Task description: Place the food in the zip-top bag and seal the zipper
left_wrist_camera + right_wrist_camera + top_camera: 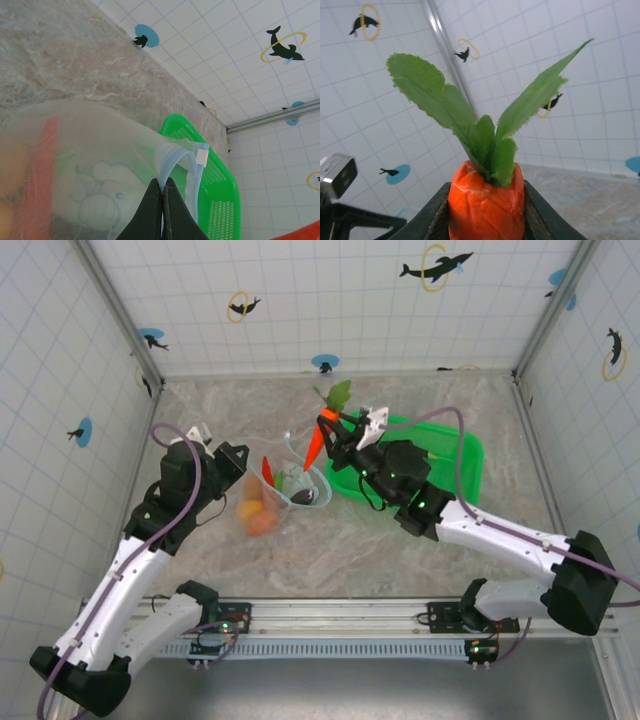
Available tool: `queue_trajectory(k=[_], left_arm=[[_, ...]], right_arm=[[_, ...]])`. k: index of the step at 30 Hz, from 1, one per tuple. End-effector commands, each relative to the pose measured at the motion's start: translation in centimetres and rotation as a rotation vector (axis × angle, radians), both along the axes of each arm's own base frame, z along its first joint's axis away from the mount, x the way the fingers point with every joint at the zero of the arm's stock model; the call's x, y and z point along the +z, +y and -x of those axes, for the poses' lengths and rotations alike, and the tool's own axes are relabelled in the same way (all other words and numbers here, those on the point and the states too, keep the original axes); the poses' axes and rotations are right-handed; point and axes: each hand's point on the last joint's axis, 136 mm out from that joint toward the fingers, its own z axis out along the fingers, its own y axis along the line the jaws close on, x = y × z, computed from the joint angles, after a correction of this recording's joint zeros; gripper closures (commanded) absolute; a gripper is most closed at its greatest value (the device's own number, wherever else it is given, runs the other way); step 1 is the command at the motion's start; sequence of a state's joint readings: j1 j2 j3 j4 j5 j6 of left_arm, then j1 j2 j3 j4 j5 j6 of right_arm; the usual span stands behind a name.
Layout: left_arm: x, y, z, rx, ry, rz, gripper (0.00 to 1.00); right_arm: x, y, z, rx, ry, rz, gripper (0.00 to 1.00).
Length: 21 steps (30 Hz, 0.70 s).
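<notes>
While the left fingers, pressed together on the zipper, hold the zip-top bag upright and gaping on the worktop, the right fingers pinch the carrot tip-down just above its mouth, seemingly for dropping beside the food inside.

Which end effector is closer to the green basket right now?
Right. The right end effector holds the carrot at the green basket's left edge. The left end effector is pinched on the zip-top bag's zipper, with the bag between it and the basket.
</notes>
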State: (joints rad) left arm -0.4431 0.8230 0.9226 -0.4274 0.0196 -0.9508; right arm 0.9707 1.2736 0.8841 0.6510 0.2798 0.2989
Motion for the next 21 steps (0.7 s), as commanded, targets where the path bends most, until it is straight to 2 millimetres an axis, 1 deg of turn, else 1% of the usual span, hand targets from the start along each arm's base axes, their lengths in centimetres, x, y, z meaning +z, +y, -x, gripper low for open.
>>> queue_trajectory(k=[1,4,5,12,18,19,20,21], left_arm=[[1.2,-0.4,-0.3,-0.008,-0.038,0.041,1.00],[1.3,-0.5,-0.4,-0.011,-0.036,0.045,1.00],[1.3,-0.7,-0.5,-0.017,-0.033,0.048,1.00],[2.0,-1.1,-0.7,-0.035,-0.035,0.057,1.00],[1.9,-1.0,-0.7,-0.026,-0.033,0.060,1.00],[1.9,-1.0,-0.7,-0.026,-0.033,0.060,1.00],[1.9,-1.0,-0.7,-0.028,-0.033,0.061,1.00],[2.0,-1.0,-0.6,-0.026,-0.035,0.061,1.00]], right_arm=[[2.6,0.6,2.0,0.037,-0.201,-0.093,0.65],[1.7,2.2,3.1,0.058,-0.266,-0.069,0.65],[1.2,2.7,3.1,0.049,-0.280,-0.054,0.65],[-1.5,5.0,1.9,0.034,-0.273,-0.061,0.64],[-4.8,6.9,1.5,0.071,-0.203,-0.085,0.63],[-5.4,7.2,1.4,0.075,-0.192,-0.081,0.61],[-6.1,7.5,1.3,0.082,-0.176,-0.078,0.55],[-6.5,7.7,1.3,0.092,-0.165,-0.076,0.46]])
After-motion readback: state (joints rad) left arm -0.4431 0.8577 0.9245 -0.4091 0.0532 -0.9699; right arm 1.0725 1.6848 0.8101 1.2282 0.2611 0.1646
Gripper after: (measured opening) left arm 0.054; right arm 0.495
